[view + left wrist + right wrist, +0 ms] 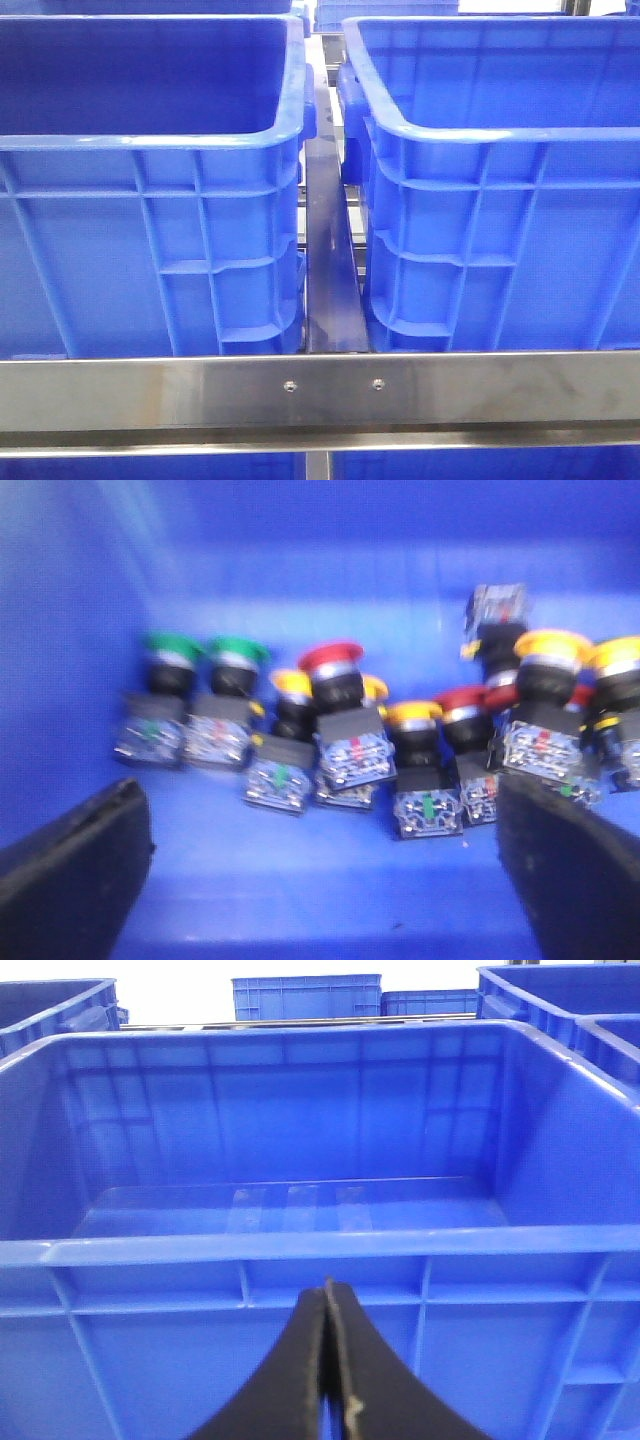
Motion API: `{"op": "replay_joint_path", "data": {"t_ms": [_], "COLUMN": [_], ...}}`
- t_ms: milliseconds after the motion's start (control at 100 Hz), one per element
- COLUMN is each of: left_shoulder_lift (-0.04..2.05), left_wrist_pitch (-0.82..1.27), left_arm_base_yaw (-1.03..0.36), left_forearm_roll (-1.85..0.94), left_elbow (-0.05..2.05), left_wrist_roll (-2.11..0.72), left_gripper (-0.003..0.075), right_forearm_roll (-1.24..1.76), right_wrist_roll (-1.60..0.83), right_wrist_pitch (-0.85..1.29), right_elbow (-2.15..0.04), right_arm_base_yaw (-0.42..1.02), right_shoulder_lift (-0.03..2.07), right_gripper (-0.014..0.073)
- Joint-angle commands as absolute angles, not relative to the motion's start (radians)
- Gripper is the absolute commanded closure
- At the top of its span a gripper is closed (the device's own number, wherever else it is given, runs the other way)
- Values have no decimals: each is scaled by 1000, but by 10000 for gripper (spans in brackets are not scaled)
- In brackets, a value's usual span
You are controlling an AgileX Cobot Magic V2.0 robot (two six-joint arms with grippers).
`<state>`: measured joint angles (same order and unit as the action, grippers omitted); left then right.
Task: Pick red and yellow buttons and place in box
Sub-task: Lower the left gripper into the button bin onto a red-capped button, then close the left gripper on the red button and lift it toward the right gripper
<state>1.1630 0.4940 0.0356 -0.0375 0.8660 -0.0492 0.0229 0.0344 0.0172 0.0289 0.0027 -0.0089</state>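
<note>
Left wrist view: parted left pincer (320,880) above red button (333,661).

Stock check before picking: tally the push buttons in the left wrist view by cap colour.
Green caps: 2
Yellow caps: 5
Red caps: 2 clear; blur may hide more
Cap hidden: 2
Total: 11

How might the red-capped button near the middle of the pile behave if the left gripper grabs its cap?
The red-capped button looks rigid. Its domed cap seems glossy, so the fingers may slip. It leans on neighbouring yellow buttons, so lifting probably disturbs them.
</note>
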Motion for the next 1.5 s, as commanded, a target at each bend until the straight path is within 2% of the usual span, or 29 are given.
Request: {"op": "replay_joint_path", "data": {"t_ms": [0,320,600,840,910,980,1150,1240,1310,1490], "left_shoulder_lift": [1246,1543,1683,1734,1736,1736,1736,1734,1727,1654], "left_wrist_pitch": [524,768,769,752,747,736,734,728,728,721], "left_arm_base_yaw": [37,37,37,37,37,37,37,37,37,5], "left_forearm_roll": [-65,-67,-69,-71,-71,-71,-71,-71,-71,-77], "left_elbow": [968,1206,1292,1303,1303,1303,1303,1303,1303,1303], "left_wrist_roll": [-48,-35,-11,-11,-11,-11,-11,-11,-11,-88], "left_gripper": [41,41,43,95,134,210,514,621,658,661], "right_forearm_roll": [12,12,12,12,12,12,12,12,12,12], "right_wrist_roll": [32,32,32,32,32,32,32,32,32,32], "right_wrist_pitch": [-64,-64,-64,-64,-64,-64,-64,-64,-64,-64], "right_elbow": [13,13,13,13,13,13,13,13,13,13], "right_arm_base_yaw": [0,0,0,0,0,0,0,0,0,0], "right_shoulder_lift": [-34,-34,-34,-34,-34,-34,-34,-34,-34,-34], "right_gripper": [651,651,651,651,651,651,651,651,651,651]}}
